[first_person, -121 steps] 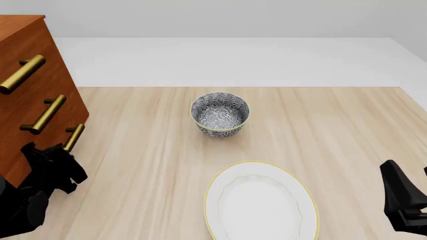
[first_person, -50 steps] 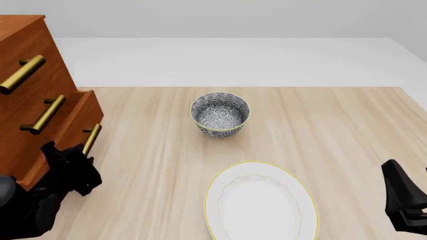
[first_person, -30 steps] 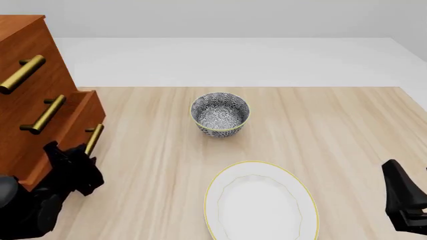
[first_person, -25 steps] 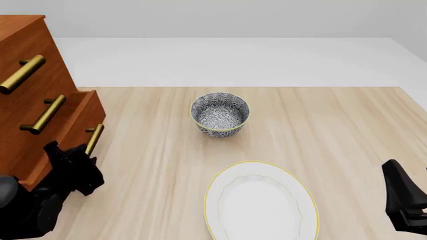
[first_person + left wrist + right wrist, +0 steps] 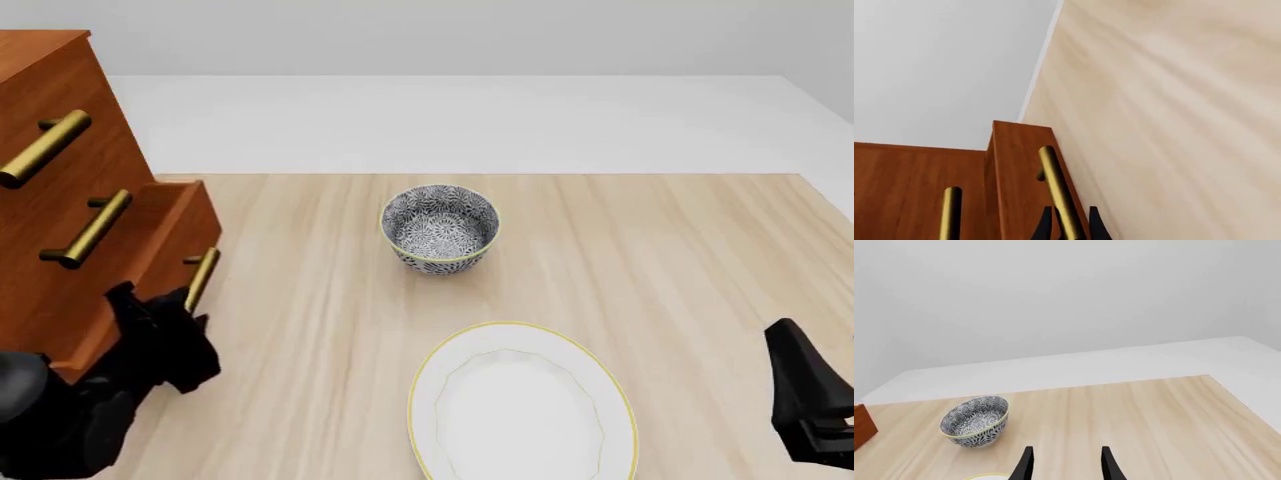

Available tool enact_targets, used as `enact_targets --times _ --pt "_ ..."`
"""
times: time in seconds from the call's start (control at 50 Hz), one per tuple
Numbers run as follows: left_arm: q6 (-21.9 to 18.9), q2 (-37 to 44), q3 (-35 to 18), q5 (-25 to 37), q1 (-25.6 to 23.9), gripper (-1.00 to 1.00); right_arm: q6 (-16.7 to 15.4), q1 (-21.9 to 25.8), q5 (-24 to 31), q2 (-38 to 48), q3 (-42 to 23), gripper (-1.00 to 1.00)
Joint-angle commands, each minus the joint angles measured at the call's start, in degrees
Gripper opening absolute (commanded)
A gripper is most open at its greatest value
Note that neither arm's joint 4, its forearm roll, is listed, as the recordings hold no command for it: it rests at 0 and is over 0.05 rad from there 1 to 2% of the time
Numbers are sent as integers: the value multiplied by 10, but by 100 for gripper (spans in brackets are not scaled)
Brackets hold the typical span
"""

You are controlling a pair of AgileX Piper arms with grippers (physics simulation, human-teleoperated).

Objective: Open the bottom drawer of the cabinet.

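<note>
The reddish-brown cabinet (image 5: 54, 200) stands at the table's far left with three brass-handled drawers. Its bottom drawer (image 5: 160, 240) sticks out from the front, also seen as the bottom drawer (image 5: 1017, 175) in the left wrist view. My left gripper (image 5: 180, 315) is shut on the lower end of that drawer's brass handle (image 5: 203, 278); in the left wrist view its two black fingertips (image 5: 1043, 227) flank the handle (image 5: 1057, 192). My right gripper (image 5: 1066, 462) stands open with nothing between its fingers, and only part of it (image 5: 807, 405) shows low at the right edge in the front view.
A patterned bowl (image 5: 439, 227) sits mid-table and shows as the bowl (image 5: 976, 420) in the right wrist view. A white plate (image 5: 521, 400) with a yellow rim lies near the front. The two upper drawers (image 5: 60, 150) are flush with the cabinet front.
The bottom drawer has slid out of the cabinet toward the right, step by step. My left gripper moved right with its handle. The right arm has not moved.
</note>
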State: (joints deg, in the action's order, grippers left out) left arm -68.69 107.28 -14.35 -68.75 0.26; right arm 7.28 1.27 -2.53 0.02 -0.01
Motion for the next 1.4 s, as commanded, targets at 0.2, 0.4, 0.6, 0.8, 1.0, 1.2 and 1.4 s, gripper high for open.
enact_targets --times 0.2,0.4,0.6,0.8,1.0,1.2,1.4 --pt "-8 6 -42 -11 -79 -100 1 -1 -1 0 0 100" --pt "-10 11 -49 -11 -92 -100 0 -1 -1 0 0 100" --pt "-12 27 -63 -11 -102 -100 0 -4 -2 0 0 100" --pt "-13 39 -73 -11 -109 -100 1 -5 -1 0 0 100" --pt "-12 48 -81 -11 -115 -100 2 -6 0 0 0 100" --pt "-13 54 -86 -11 -116 -100 2 -6 0 0 0 100" --pt "-14 60 -90 -11 -114 -100 2 -5 1 0 0 100"
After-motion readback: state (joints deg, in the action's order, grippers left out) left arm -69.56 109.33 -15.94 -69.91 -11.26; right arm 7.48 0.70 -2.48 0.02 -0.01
